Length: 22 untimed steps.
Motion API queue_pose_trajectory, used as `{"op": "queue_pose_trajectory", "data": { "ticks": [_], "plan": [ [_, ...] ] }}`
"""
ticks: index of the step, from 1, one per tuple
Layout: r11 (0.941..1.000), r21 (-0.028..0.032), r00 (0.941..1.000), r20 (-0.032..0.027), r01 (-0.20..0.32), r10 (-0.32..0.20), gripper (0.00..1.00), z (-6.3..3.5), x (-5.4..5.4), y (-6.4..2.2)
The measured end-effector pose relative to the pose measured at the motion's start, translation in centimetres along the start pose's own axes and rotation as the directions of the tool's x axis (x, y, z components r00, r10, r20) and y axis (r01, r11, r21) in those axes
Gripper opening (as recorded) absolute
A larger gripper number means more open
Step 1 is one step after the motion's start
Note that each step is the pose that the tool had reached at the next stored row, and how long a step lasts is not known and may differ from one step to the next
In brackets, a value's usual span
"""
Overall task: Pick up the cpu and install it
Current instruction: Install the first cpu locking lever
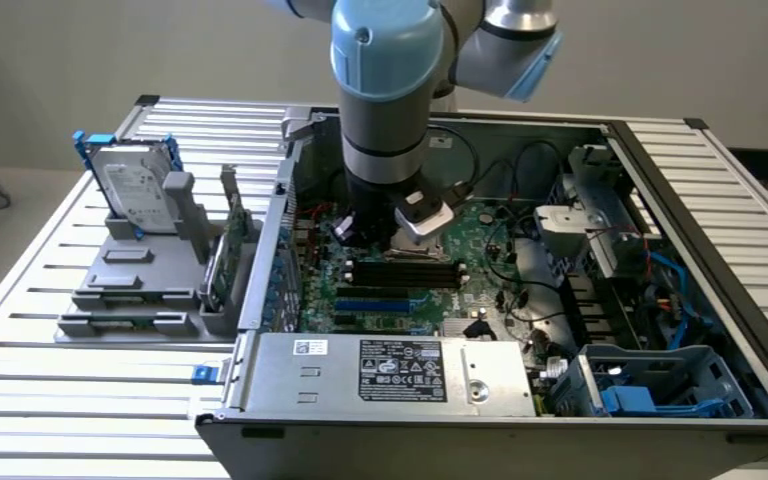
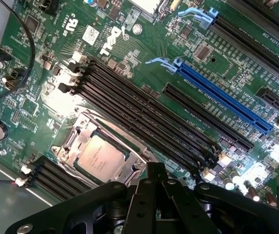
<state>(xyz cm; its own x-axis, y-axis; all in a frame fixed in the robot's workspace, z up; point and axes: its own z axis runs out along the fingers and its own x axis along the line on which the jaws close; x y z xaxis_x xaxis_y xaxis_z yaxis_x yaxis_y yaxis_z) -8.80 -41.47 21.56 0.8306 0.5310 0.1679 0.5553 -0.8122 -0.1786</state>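
So, closest first: gripper (image 2: 155, 176) shut tight, black fingers (image 2: 155, 170) pinched together on nothing, tips hanging just beside one edge of the cpu (image 2: 100, 158). Chip sits flat in the socket (image 2: 81, 130), silvery top up, metal frame hugging it all round, not held by anything. Just past the socket, four black memory slots (image 2: 144, 122) running alongside, very near the frame. Further out, a long blue slot (image 2: 222, 100) and more black ones across the green motherboard (image 2: 144, 48). From the exterior view, arm (image 1: 384, 90) dropping straight down into the open computer case (image 1: 704, 200), gripper (image 1: 418, 232) low over the board. Some bare board around the socket, with case walls further out. Well outside the case, off to the exterior view's left, a hard drive (image 1: 137, 185) standing upright in a grey holder (image 1: 131, 290).
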Motion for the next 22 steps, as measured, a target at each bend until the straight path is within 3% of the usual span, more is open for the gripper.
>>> {"op": "queue_pose_trajectory", "data": {
  "ticks": [13,22],
  "plan": [
    [0.9994,-0.0035,0.9994,-0.0024,-0.033,0.033,0.11,0.98,0.1,-0.64],
    [0.9986,-0.0042,0.9986,0.0011,-0.052,0.052,0.11,1.48,0.0,-0.85]
  ]
}}
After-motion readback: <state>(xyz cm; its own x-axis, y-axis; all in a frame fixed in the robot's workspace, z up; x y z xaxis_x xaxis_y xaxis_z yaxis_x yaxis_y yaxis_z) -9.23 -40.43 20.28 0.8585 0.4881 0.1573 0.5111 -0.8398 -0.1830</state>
